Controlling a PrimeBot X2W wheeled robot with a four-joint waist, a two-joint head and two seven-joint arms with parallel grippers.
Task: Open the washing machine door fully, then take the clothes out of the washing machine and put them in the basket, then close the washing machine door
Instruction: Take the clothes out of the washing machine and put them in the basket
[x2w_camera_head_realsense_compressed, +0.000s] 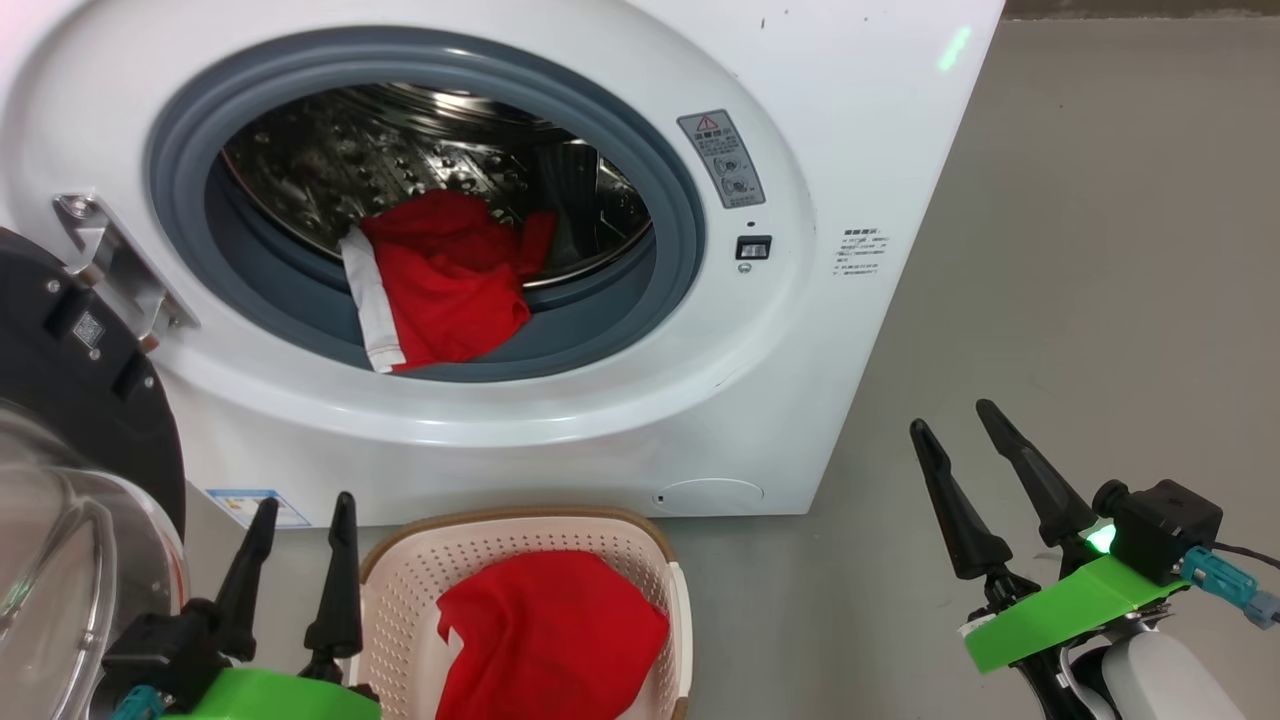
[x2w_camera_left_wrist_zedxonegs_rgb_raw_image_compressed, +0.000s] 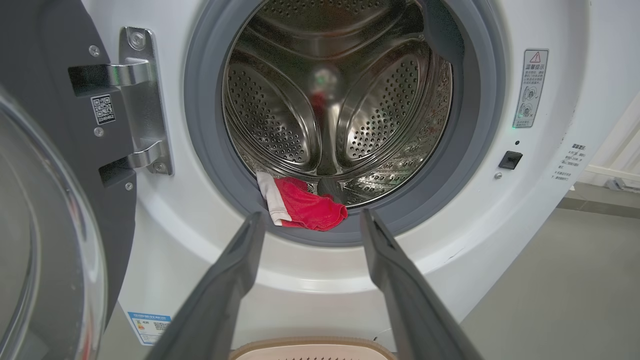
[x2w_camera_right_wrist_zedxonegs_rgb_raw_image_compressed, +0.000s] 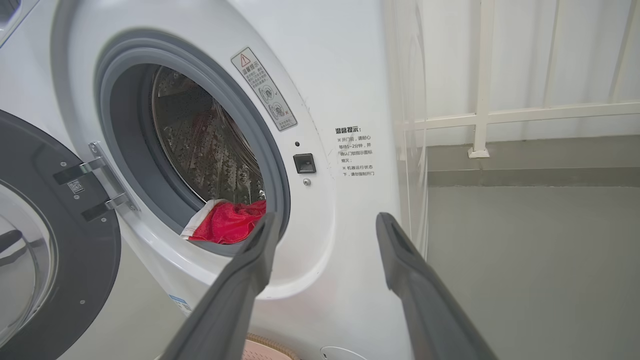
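Here the left gripper (x2w_camera_head_realsense_compressed: 305, 503) stands low beside the basket (x2w_camera_head_realsense_compressed: 520, 522), fingers (x2w_camera_head_realsense_compressed: 340, 570) up toward the washer (x2w_camera_head_realsense_compressed: 600, 440), spread and empty. The right gripper (x2w_camera_head_realsense_compressed: 950, 417) is over the floor (x2w_camera_head_realsense_compressed: 1100, 250) at the right, fingers released too, leaning left. The door (x2w_camera_head_realsense_compressed: 80, 380) hangs open. One red garment (x2w_camera_head_realsense_compressed: 440, 280) lies at the drum (x2w_camera_head_realsense_compressed: 400, 150) mouth, a second garment (x2w_camera_head_realsense_compressed: 550, 630) in the basket.

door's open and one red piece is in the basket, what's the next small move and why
Probably ease the left gripper forward to the red garment draped over the grey gasket. That gripper is open and empty, its wrist view frames the garment between its fingers, and a second garment already lies in the basket.
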